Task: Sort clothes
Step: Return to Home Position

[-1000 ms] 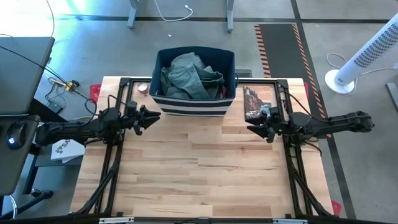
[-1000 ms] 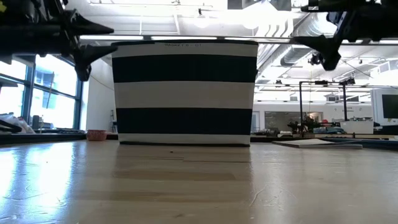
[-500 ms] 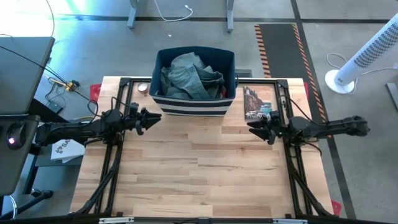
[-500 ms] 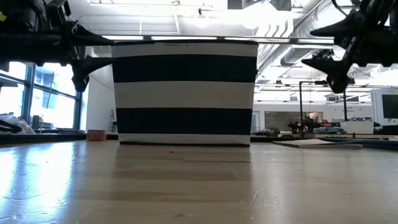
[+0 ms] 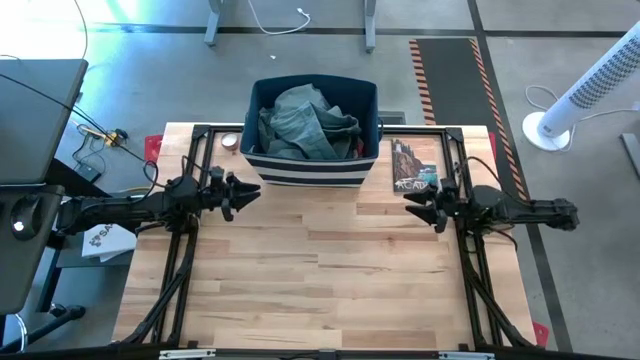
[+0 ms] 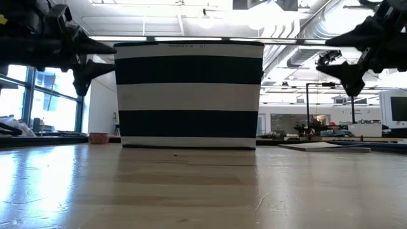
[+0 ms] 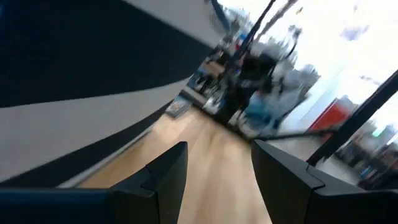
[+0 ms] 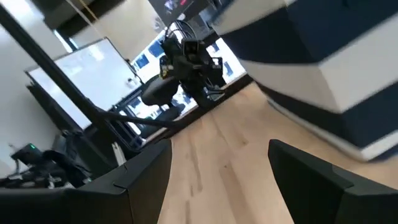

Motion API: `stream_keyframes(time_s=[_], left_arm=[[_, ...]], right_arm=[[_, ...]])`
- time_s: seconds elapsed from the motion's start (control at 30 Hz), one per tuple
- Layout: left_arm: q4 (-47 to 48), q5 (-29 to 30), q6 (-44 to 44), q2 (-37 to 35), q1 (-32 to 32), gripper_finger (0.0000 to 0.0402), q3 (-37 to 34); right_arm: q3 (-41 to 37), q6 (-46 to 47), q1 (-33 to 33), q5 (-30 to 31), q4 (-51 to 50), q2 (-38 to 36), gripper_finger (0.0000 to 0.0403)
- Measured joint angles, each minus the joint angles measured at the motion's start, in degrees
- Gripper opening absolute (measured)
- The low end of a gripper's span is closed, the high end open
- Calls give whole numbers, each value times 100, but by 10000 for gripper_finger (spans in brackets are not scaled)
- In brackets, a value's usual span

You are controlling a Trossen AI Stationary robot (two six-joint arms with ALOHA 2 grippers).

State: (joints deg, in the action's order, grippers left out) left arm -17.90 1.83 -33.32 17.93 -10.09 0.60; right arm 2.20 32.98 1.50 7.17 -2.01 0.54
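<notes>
Grey-green clothes (image 5: 305,122) lie heaped inside a navy bin with white stripes (image 5: 312,168) at the table's far middle; in the low view the bin's striped wall (image 6: 189,95) hides them. My left gripper (image 5: 255,190) hovers open at the table's left side, level, near the bin's left front corner. My right gripper (image 5: 407,204) hovers open at the right side, level, pointing toward the table's middle. Nothing sits between either pair of fingers (image 7: 168,174) (image 8: 149,168).
A booklet with a picture cover (image 5: 410,165) lies flat at the far right, just beyond my right gripper. A small round dish (image 5: 230,141) sits left of the bin. Bare wooden tabletop (image 5: 320,270) spreads across the middle and near side.
My right gripper has sunk and drawn back toward the table's right edge, still open. My left gripper has stayed near the bin's left front corner.
</notes>
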Motion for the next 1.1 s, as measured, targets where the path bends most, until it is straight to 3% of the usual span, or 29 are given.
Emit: stream_keyframes(time_s=[0.27,0.5,0.83,1.1], left_arm=[[695,137,781,3,0,174,0],[1570,32,1681,4,0,174,0],[1717,26,1701,15,-2,174,2],[1718,26,1701,15,-1,174,2]], right_arm=[[586,-299,-116,-23,-1975,-30,263],[585,-314,-114,-102,-1958,-20,263],[585,448,-114,334,-2241,-14,263],[585,-485,-114,326,-2241,-14,263]])
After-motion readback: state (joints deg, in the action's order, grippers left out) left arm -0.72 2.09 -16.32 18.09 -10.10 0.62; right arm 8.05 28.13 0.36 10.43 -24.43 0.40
